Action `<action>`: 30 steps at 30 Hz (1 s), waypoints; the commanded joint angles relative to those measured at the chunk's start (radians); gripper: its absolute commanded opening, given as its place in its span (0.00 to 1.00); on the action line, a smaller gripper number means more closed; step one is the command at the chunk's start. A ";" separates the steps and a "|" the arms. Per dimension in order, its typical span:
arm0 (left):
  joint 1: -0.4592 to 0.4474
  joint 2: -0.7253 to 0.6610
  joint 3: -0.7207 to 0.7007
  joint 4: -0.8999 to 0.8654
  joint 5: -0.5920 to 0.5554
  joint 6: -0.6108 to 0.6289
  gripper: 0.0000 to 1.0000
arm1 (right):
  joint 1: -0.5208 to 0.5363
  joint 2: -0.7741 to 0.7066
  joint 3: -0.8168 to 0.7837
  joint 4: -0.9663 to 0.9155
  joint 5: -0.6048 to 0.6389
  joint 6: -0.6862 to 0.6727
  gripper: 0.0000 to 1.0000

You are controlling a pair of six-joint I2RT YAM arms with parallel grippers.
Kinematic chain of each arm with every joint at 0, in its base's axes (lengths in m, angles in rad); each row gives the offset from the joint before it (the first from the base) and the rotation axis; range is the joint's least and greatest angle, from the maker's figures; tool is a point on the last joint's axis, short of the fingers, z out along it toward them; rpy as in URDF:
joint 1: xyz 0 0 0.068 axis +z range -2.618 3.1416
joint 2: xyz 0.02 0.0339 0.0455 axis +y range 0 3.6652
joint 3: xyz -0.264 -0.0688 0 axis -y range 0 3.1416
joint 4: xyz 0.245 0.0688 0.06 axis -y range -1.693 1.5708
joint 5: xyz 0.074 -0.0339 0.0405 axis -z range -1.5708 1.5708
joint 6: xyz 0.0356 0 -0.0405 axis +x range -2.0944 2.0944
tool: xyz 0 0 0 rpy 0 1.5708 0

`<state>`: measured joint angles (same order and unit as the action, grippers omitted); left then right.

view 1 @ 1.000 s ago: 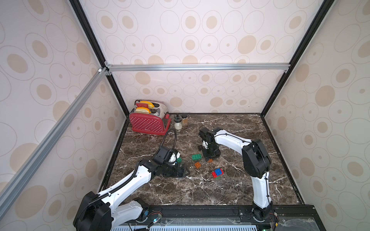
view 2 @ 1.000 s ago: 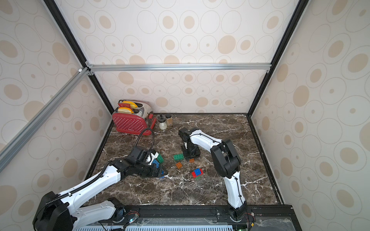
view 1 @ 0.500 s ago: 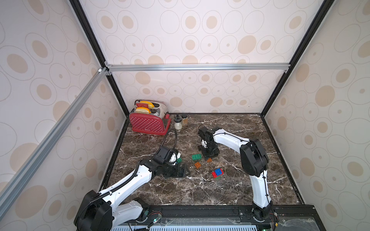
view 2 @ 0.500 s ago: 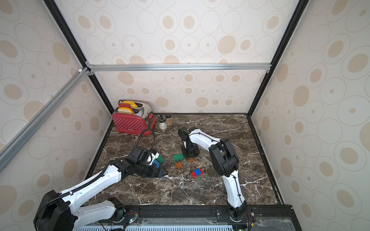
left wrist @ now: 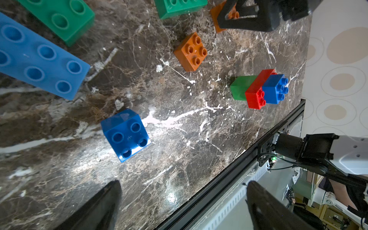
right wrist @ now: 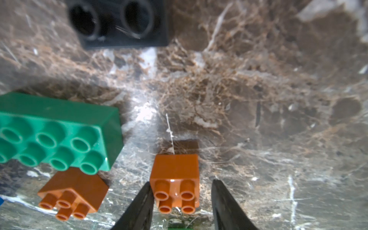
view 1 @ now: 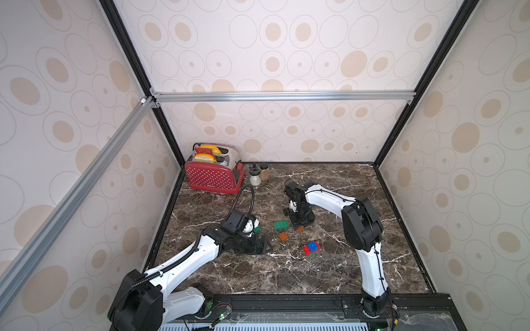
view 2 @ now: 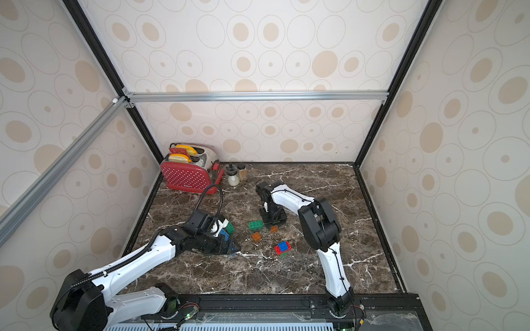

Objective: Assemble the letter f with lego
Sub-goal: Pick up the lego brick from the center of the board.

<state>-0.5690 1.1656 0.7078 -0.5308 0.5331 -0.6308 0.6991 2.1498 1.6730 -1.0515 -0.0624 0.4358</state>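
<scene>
your right gripper point(right wrist: 181, 182) straddles the orange brick point(right wrist: 175, 167), jaws narrow, seemingly not clamped, ready to grab it; your left gripper point(left wrist: 184, 182) hangs wide open, empty.

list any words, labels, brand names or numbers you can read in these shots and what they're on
No text is legible in any view.
toaster: small pale mark low on its red front, too small to read
blue brick: faint raised marks between the studs, not readable
orange brick: no lettering visible
jars beside the toaster: no label readable
</scene>
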 commanded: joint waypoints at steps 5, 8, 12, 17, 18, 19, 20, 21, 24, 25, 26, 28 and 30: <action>0.005 0.010 0.028 0.014 -0.003 0.019 0.99 | -0.003 -0.013 0.020 -0.013 -0.009 -0.012 0.51; 0.005 0.009 0.031 0.012 -0.006 0.020 0.99 | -0.004 -0.003 0.025 -0.018 -0.012 -0.017 0.50; 0.006 0.010 0.033 0.012 -0.007 0.018 0.99 | -0.005 0.002 0.021 -0.007 -0.024 -0.022 0.47; 0.006 0.010 0.035 0.015 -0.006 0.016 0.99 | -0.004 0.002 0.019 -0.008 -0.024 -0.028 0.38; 0.005 0.009 0.035 0.015 -0.007 0.017 0.99 | -0.006 0.001 0.016 -0.007 -0.025 -0.027 0.37; 0.005 0.008 0.035 0.015 -0.007 0.016 0.99 | -0.006 -0.001 0.015 -0.007 -0.025 -0.028 0.36; 0.004 0.008 0.035 0.016 -0.009 0.016 0.99 | -0.006 -0.004 0.014 -0.007 -0.024 -0.028 0.35; 0.006 0.010 0.035 0.015 -0.011 0.018 0.99 | -0.006 -0.008 0.013 -0.007 -0.023 -0.029 0.34; 0.005 0.016 0.033 0.018 -0.014 0.023 0.98 | -0.006 -0.019 0.022 -0.016 -0.022 -0.034 0.31; 0.005 0.015 0.033 0.022 -0.018 0.025 0.98 | -0.005 -0.024 0.029 -0.021 -0.021 -0.035 0.31; 0.005 0.012 0.029 0.026 -0.024 0.028 0.98 | -0.006 -0.030 0.036 -0.027 -0.020 -0.038 0.30; 0.004 -0.002 0.022 0.044 -0.035 0.030 0.97 | -0.005 -0.045 0.055 -0.047 -0.022 -0.043 0.30; 0.003 -0.024 0.010 0.077 -0.042 0.031 0.96 | -0.006 -0.065 0.077 -0.075 -0.022 -0.049 0.30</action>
<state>-0.5690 1.1717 0.7078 -0.5011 0.5140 -0.6273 0.6952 2.1468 1.7096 -1.0729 -0.0803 0.4026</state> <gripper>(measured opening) 0.965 0.340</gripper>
